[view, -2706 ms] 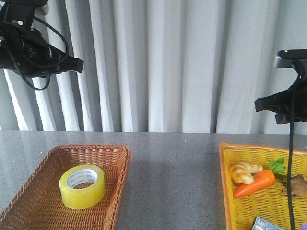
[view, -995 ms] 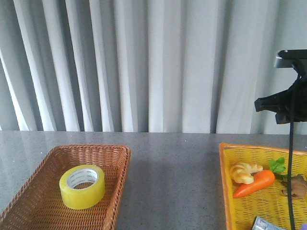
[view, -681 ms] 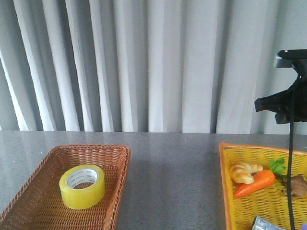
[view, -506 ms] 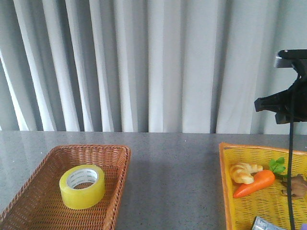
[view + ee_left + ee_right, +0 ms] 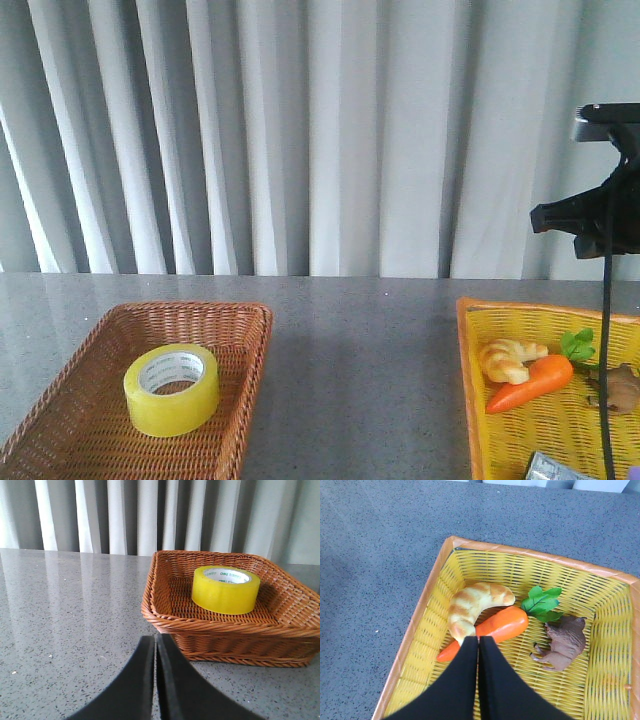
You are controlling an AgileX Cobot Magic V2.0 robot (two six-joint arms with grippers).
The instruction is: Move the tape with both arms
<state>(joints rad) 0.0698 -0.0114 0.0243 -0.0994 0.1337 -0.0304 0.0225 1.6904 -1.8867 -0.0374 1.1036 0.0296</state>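
**Two claws pressed together, tape in the brown basket**

Front: I see the tape [image 5: 171, 389] lying in the brown basket [image 5: 60, 405].

Left wrist: my left gripper [image 5: 154, 645] is closed, empty, near that basket.

Right wrist: my right gripper [image 5: 478, 644] is closed above the carrot [image 5: 490, 631] in the yellow basket [image 5: 415, 630].

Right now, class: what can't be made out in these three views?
- Silvery packet in the yellow plastic basket: cut off by the front view's bottom edge.
- Printing on the yellow translucent tape roll core: too small in both views.
- Left gripper: outside the front view.
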